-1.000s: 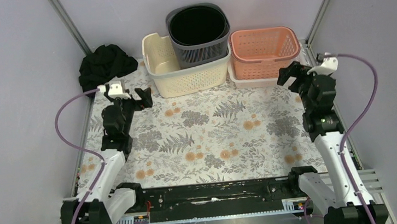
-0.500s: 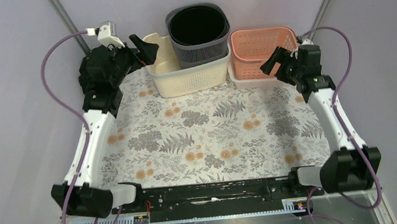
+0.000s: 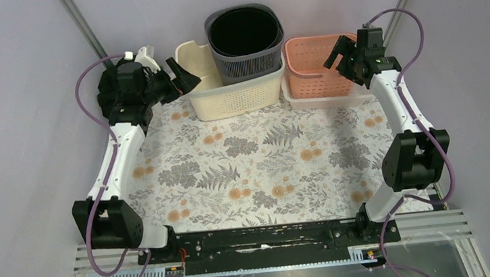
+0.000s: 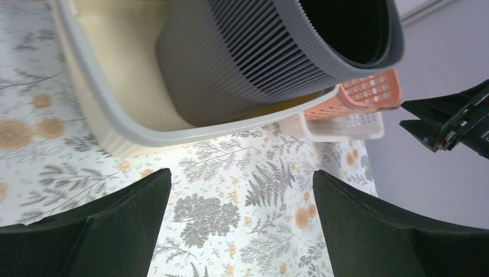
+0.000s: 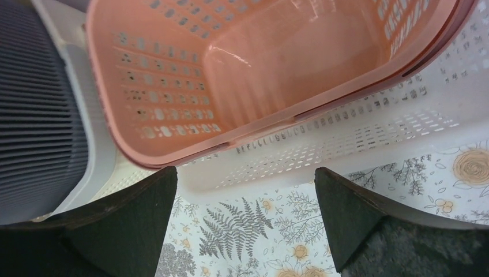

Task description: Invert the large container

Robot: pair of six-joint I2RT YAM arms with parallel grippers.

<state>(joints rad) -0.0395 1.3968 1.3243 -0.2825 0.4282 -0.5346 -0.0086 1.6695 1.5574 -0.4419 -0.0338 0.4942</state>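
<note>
**Nothing turned over yet: both hands open at the row of baskets**

Seen from above, a floral-patterned tabletop (image 3: 266, 170) carries a row of containers along its far edge. All of them stand open side up.

The widest is a cream basket (image 3: 238, 97) with slotted walls, at the left end of the row. This is probably the large container the task means. A tall grey ribbed bin (image 3: 248, 62) stands inside it, leaning slightly, with its dark mouth facing upward. To the right, a pink basket (image 3: 320, 70) sits nested in a white basket (image 3: 320, 101).

The left hand (image 3: 180, 75) is raised at the left end of the cream basket, just beside its rim. Its fingers are spread wide and hold nothing. Its wrist camera looks along the basket's side wall, and no finger touches it.

The right hand (image 3: 334, 55) hangs over the right part of the pink basket, well apart from the cream one. It is also spread wide and empty.

By this view the task is at its very start, with the approach under way and no grip made. The grasp, the lift and the flip are all left to do. The grey bin inside will likely tip out or have to come out first.
</note>
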